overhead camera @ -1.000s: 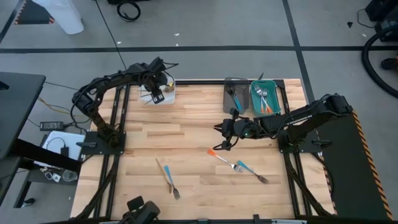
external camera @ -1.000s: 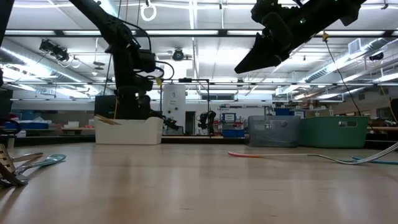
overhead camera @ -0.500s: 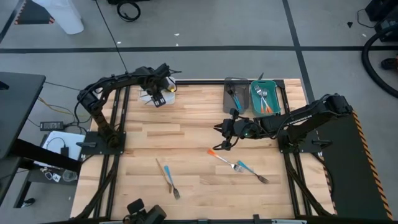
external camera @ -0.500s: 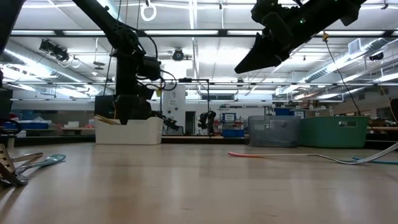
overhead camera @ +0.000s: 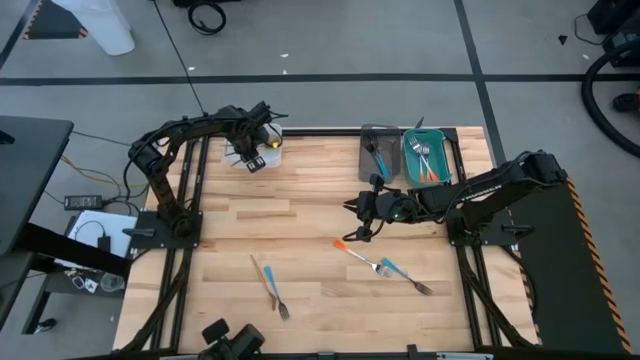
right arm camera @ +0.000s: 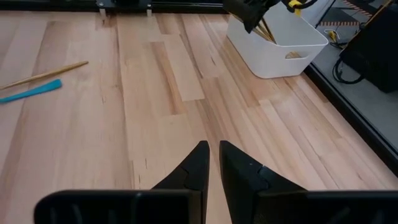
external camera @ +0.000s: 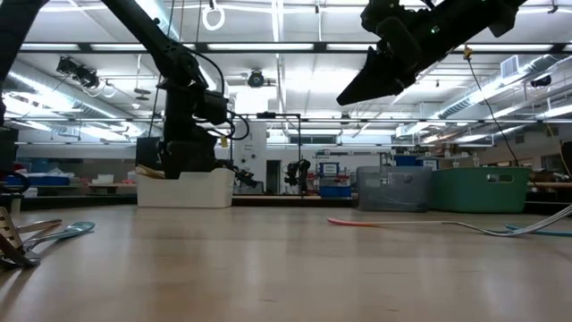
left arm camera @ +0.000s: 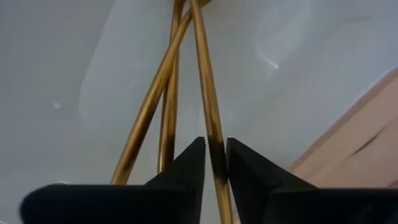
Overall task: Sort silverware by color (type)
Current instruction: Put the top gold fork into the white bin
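Left claw [left arm camera: 214, 163]: reaches down into the white bin [overhead camera: 268, 152] at the far left of the tabletop [overhead camera: 310, 215]; its wrist view alone shows the two dark fingers closed on one thin gold utensil [left arm camera: 207, 93], with two more gold stems [left arm camera: 158, 93] lying crossed beside it on the bin's pale floor.
Right claw [overhead camera: 352, 207]: hangs above the middle of the tabletop, empty; its wrist view shows the fingertips nearly together with only a narrow gap, nothing between them.
High view: the only one to show the grey bin [overhead camera: 377, 152] and teal bin [overhead camera: 425, 155] from above, side by side at the far edge, each with utensils inside; an orange-handled fork [overhead camera: 357, 252] and a blue-handled fork [overhead camera: 404, 276] lie near each other below the right claw; a blue utensil [overhead camera: 269, 277] and a gold utensil [overhead camera: 262, 277] lie together on the near left.
Low view: shows height, which the high view cannot; the right claw sits well clear of the tabletop, while the left arm drops behind the white bin's wall.
Right wrist view: sees the left claw at the white bin from across the tabletop.
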{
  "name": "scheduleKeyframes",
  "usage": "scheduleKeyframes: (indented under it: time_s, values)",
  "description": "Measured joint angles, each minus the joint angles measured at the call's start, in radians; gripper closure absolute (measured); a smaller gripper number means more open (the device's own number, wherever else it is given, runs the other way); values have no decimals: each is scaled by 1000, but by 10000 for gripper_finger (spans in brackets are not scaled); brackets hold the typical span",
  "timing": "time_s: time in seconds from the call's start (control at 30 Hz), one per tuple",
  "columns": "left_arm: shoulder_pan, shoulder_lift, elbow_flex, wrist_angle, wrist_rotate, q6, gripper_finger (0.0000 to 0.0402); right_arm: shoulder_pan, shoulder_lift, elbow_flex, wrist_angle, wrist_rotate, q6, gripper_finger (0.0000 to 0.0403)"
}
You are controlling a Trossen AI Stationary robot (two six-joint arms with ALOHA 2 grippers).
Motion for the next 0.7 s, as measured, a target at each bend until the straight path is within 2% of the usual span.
scheduleKeyframes:
  time_s: [0.2, 0.5, 0.7]
  values:
    - [-2, 0, 0, -4, -2, 0, 371, 0, 0, 0, 0, 0, 0, 355]
    - [-15, 0, 1, -41, -1, 4, 360, 0, 0, 0, 8, 0, 0, 355]
    - [-15, 0, 62, -142, -1, 44, 359, 0, 0, 0, 10, 0, -8, 355]
